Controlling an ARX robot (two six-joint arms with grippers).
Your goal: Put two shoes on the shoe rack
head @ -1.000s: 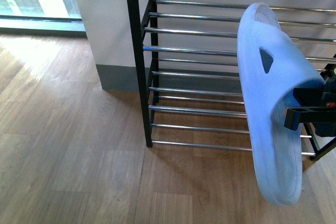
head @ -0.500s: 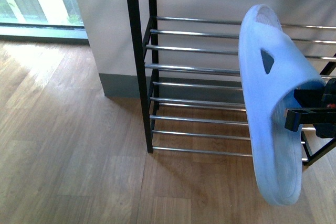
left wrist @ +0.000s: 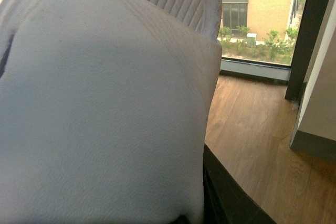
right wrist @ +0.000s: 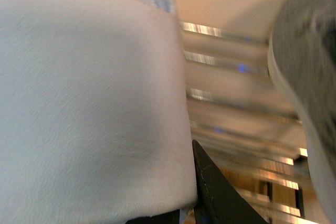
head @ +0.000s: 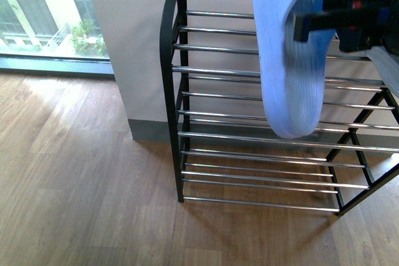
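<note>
In the front view my right gripper (head: 307, 24) is shut on a pale blue slide slipper (head: 288, 73). It holds the slipper by its strap, hanging heel-down, in front of the upper tiers of the shoe rack (head: 249, 135). The right wrist view shows that slipper's strap (right wrist: 89, 103) in the gripper (right wrist: 186, 203), with chrome rods (right wrist: 231, 98) behind. A grey sneaker (right wrist: 310, 72) is at that view's edge; a grey patch (head: 388, 70) shows at the rack's right. In the left wrist view my left gripper (left wrist: 197, 205) is shut on the other slipper (left wrist: 100, 108), above wood floor. The left arm is out of the front view.
The rack stands against a pale wall with a grey skirting (head: 149, 130). Wood floor (head: 81, 185) lies open to the left and in front. A floor-length window (head: 43, 10) is at the far left; it also shows in the left wrist view (left wrist: 257, 19).
The right gripper has lifted its slipper from lower in front of the rack to the top of the front view. The view has shifted, so the rack's arched top shows.
</note>
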